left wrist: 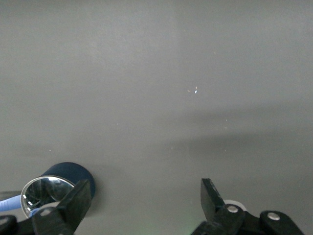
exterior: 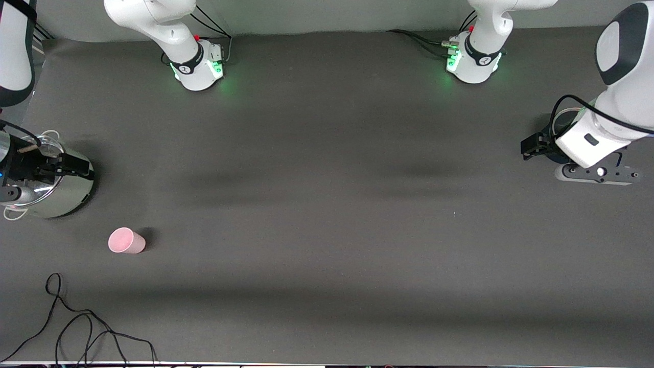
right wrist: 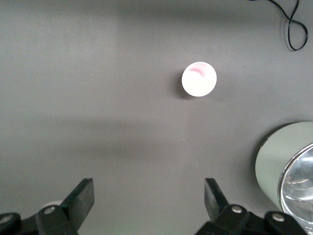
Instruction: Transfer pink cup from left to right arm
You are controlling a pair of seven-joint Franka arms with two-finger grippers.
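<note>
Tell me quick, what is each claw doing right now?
Left claw: open, empty, over the bare table.
Right claw: open, empty, over the pale pot; pink cup untouched.

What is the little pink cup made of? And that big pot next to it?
The pink cup looks like plain matte plastic: smooth, evenly coloured, no shine. The pot looks like metal with a pale green coating and a glass lid that shows bright reflections.

left arm: reaches out at its own end of the table, waiting | left gripper (exterior: pixel 531 145): high above the table, fingers (left wrist: pixel 211 198) spread wide, nothing between them | right arm: out at its own end | right gripper (exterior: pixel 66 166): fingers (right wrist: pixel 83 196) spread wide, empty
</note>
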